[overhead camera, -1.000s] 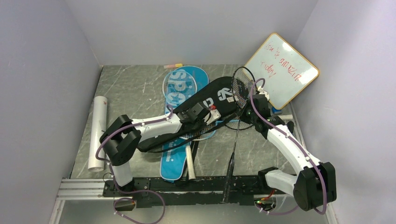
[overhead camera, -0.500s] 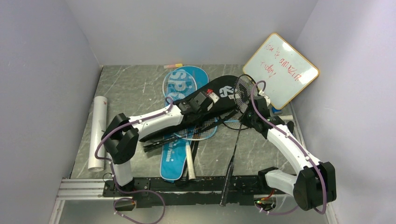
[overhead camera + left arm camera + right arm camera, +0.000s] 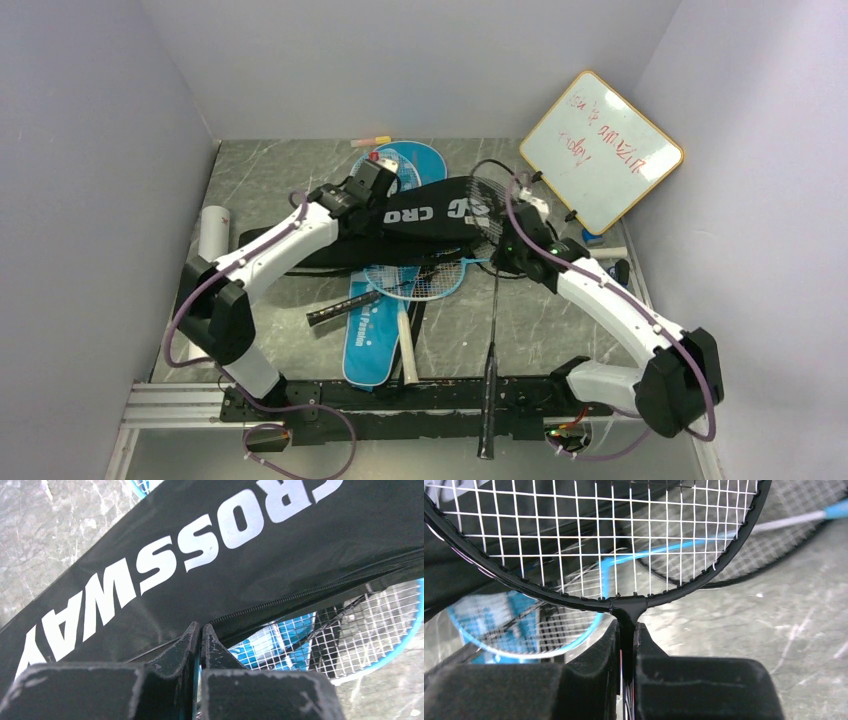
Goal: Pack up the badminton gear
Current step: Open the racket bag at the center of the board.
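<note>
The black bag [image 3: 430, 212] with white lettering lies across the middle of the table. My left gripper [image 3: 368, 188] is shut on its zipped edge [image 3: 280, 602] near its middle; the fingertips [image 3: 192, 635] are pressed together there. My right gripper [image 3: 501, 261] is shut on the throat [image 3: 626, 611] of the black racket [image 3: 493, 330]. That racket's strung head [image 3: 599, 530] hangs over the bag's right end, and its handle points at the arm bases. A light-blue racket [image 3: 410, 285] lies under the black bag, on the blue bag [image 3: 372, 340].
A long white tube [image 3: 212, 222] lies at the left, partly behind my left arm. The orange-rimmed whiteboard [image 3: 600, 150] leans in the back right corner. A white racket handle [image 3: 405, 345] rests beside the blue bag. A second dark racket head [image 3: 744, 570] lies on the table.
My left arm has swung back and to the left, dragging the black bag out flat. My right gripper has moved only a little with the black racket, still near the bag's right end.
</note>
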Controlling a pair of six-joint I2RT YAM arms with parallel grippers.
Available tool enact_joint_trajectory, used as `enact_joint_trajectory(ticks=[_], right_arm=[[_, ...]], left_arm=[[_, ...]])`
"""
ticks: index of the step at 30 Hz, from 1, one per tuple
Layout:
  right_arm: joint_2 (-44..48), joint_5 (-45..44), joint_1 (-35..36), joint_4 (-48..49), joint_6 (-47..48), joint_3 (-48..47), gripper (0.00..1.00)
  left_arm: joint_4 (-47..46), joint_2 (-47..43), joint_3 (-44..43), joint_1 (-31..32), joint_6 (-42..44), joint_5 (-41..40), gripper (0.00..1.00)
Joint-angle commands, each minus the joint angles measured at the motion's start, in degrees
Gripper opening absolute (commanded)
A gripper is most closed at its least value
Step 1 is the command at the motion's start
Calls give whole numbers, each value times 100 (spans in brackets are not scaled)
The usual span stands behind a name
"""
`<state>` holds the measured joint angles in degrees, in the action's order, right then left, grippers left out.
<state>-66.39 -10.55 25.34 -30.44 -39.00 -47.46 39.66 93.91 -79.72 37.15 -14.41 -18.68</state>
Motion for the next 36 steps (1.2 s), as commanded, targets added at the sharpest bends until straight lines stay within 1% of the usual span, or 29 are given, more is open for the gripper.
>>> enact_joint_trajectory(ticks=[1,3,5,8,11,16,23,27,29,33,36], right_arm=[[-305,-787,750,-724,-74,-885,0],[-295,-787,948,-976,-133,-992,0],[-80,-729,1175,-1050,-108,-966,0],[272,-352,1556,-1074,166,-899,0],[435,-91,1943,-1366,265,-950,0],[485,-215,2743,-1943,28,-971,0],[268,-384,3824,-2256,-213,-1118,0],[168,-132,4061,-1805,18,-950,0],[36,-172,4083,-1636,100,-923,0],[-380,-614,4082,-1450,240,-1181,0],[-700,-942,4069,-1359,340,-1436,0]], left_arm=[[-145,-266,-71,-122,-328,316,5],[-179,-208,-214,-164,-308,357,5],[-223,-115,-313,-189,-260,428,5],[-237,66,-524,-220,-209,535,5],[-264,214,-669,-270,-181,645,5],[-382,312,-811,-384,-167,831,5],[-382,408,-1029,-496,-158,945,5],[-367,422,-1118,-550,-149,1108,5],[-365,407,-1141,-564,-141,1231,5],[-357,271,-1061,-559,-117,1572,5],[-371,98,-896,-559,-102,1673,5]])
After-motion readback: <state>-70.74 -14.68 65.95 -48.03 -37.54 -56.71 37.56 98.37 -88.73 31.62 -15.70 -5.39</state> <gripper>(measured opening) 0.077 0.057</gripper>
